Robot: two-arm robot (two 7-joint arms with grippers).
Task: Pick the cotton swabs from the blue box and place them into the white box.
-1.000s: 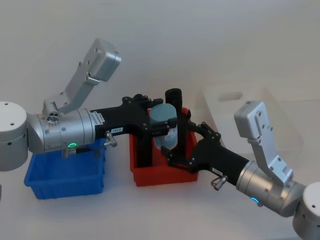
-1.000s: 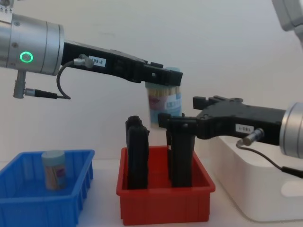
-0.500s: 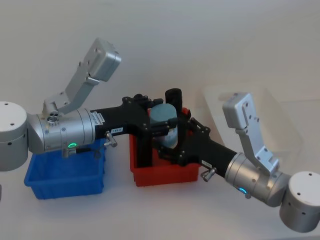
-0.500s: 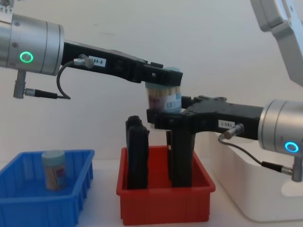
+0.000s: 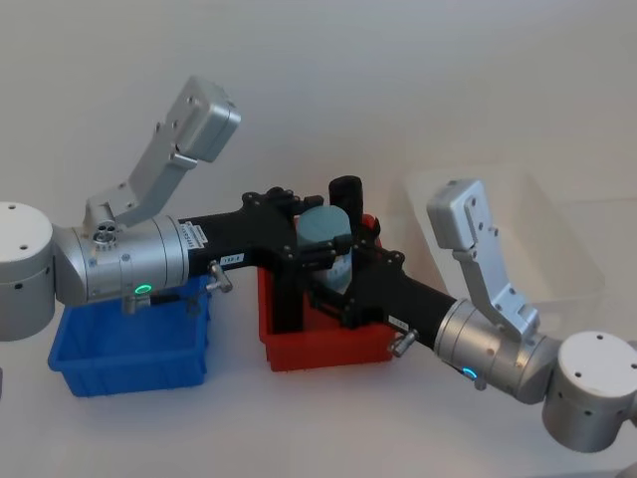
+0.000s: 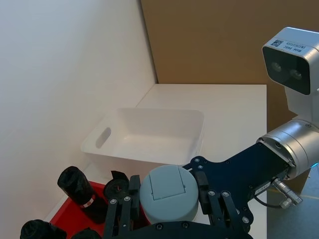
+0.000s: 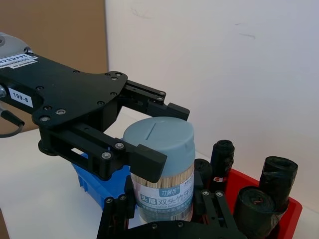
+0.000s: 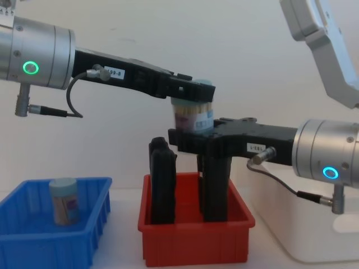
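Note:
A cotton swab jar (image 8: 193, 116) with a pale teal lid (image 6: 167, 191) hangs in the air over the red bin, and my left gripper (image 8: 193, 92) is shut on its lid end. From the other side my right gripper (image 8: 188, 137) is shut too, its fingers on either side of the jar's lower labelled half (image 7: 162, 199). A second cotton swab jar (image 8: 64, 200) stands upright in the blue box (image 8: 50, 246) at the left. The white box (image 8: 303, 235) sits at the right, beyond my right arm, and looks bare inside (image 6: 149, 134).
A red bin (image 8: 193, 241) holding tall black rolls (image 8: 162, 179) lies directly under the held jar, between the blue box (image 5: 119, 373) and the white box (image 5: 557, 249). My right arm's body crosses in front of the white box.
My right gripper has slid left from beside the red bin until it stands around the jar's lower half. The left gripper and the jar have stayed put.

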